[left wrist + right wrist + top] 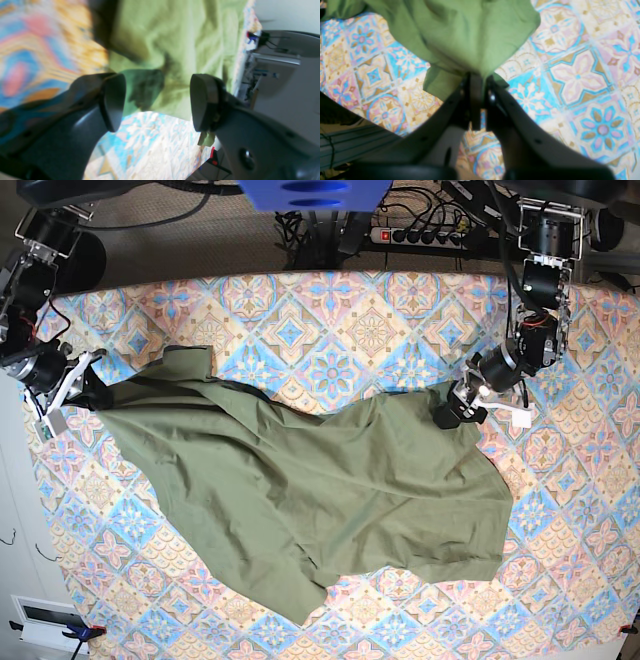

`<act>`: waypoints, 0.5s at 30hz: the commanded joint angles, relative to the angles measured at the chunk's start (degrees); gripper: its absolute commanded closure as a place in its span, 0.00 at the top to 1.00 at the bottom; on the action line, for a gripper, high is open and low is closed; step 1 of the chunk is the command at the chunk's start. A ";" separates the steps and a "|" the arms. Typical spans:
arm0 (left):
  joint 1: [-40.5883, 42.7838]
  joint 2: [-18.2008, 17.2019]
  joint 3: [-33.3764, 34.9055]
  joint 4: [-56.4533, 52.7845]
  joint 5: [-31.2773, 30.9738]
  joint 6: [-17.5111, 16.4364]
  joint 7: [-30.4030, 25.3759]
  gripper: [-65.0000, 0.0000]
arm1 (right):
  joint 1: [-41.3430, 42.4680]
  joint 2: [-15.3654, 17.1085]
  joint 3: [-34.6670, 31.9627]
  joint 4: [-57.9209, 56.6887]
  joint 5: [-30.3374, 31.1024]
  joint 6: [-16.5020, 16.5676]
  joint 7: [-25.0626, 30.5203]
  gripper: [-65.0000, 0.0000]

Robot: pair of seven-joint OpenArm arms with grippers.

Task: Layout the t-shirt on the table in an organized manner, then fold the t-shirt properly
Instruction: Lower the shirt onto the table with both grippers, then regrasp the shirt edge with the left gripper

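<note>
Covering much of the patterned table (400,310), the green t-shirt (320,490) lies wrinkled and spread, one edge pinched in the closed right gripper (477,77) at the table's side, while the left gripper (157,100) hovers spread wide over the opposite edge, holding nothing.

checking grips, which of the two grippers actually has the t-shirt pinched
The right gripper: its jaws are shut on the t-shirt. The left gripper stands open over it.
</note>
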 commanded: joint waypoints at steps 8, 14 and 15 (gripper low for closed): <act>-2.44 1.00 3.62 -4.40 -0.95 -0.74 -0.32 0.58 | 0.76 1.49 0.59 0.87 0.88 0.17 1.17 0.01; -3.14 2.15 6.87 -5.55 -0.95 -0.74 -0.32 0.54 | 0.76 1.49 0.59 0.78 0.88 0.17 1.17 0.01; -3.32 2.15 7.23 -5.55 -0.95 -0.74 -0.32 0.53 | 0.76 1.49 0.68 0.78 0.88 0.17 1.17 0.01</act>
